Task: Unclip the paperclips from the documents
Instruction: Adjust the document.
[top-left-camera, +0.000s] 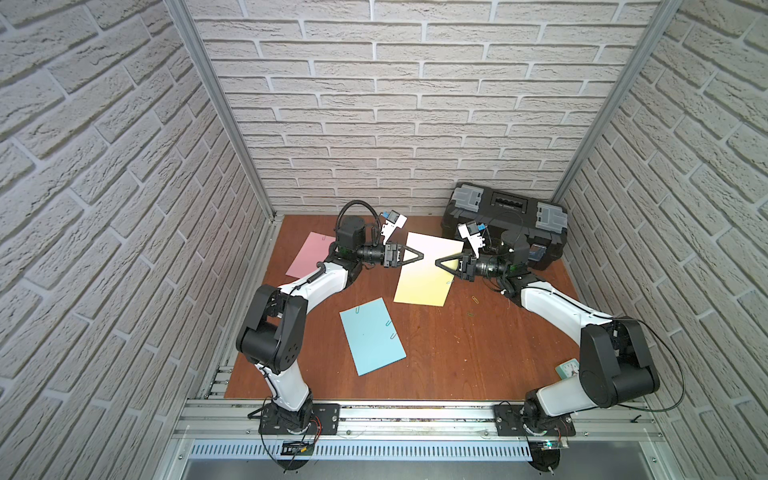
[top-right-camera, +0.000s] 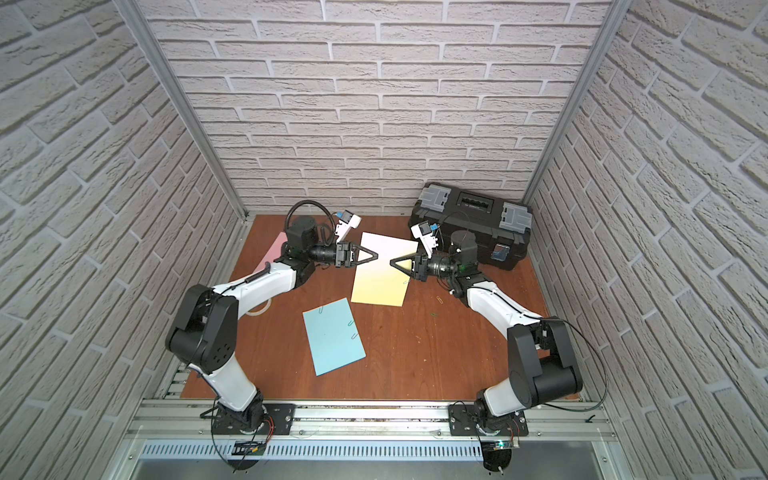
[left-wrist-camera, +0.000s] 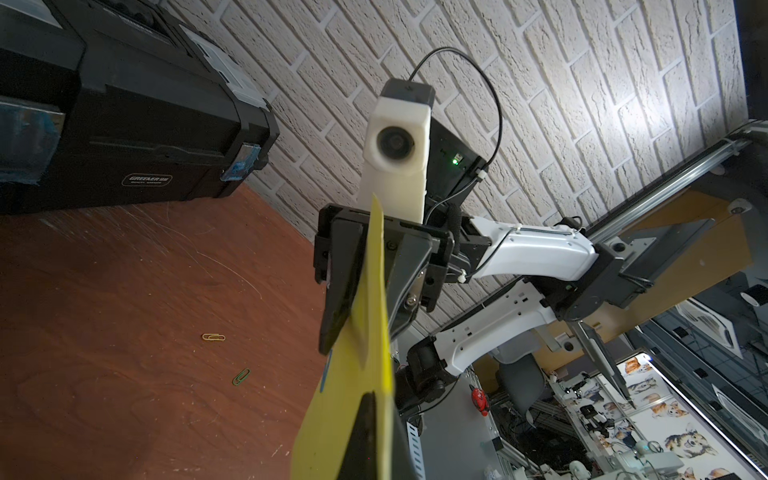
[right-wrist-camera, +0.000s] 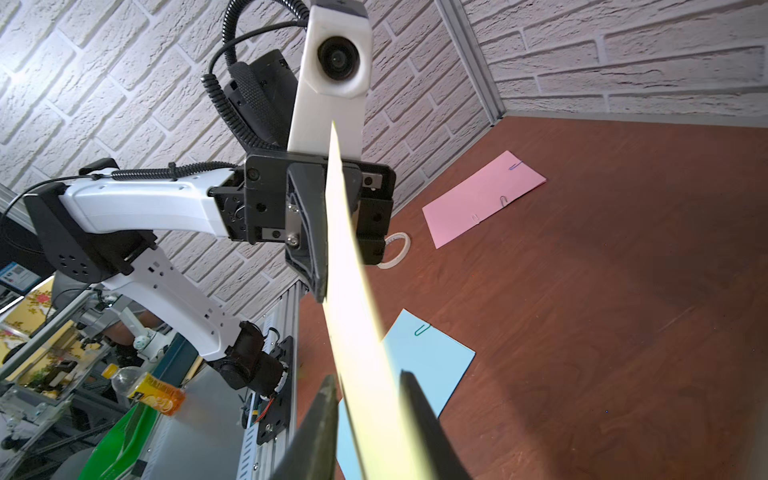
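The yellow document (top-left-camera: 424, 286) hangs above the table, and my left gripper (top-left-camera: 422, 254) is shut on its left edge; in the left wrist view one finger (left-wrist-camera: 365, 419) presses flat on the sheet (left-wrist-camera: 345, 415). My right gripper (right-wrist-camera: 368, 376) straddles the opposite edge, jaws a little apart with the sheet (right-wrist-camera: 353, 291) between them. A blue paperclip (left-wrist-camera: 326, 374) sits on that edge beside the right fingertip. The pink document (right-wrist-camera: 482, 199) and the light blue document (top-left-camera: 372, 336) lie flat, each with paperclips (top-left-camera: 388, 323) still on it.
Two loose paperclips, one orange (left-wrist-camera: 213, 336) and one green (left-wrist-camera: 241, 377), lie on the brown table right of the yellow sheet. A black toolbox (top-left-camera: 505, 226) stands at the back right. A teal clock (top-left-camera: 568, 368) sits by the right arm's base, and a tape roll (right-wrist-camera: 395, 249) by the left arm.
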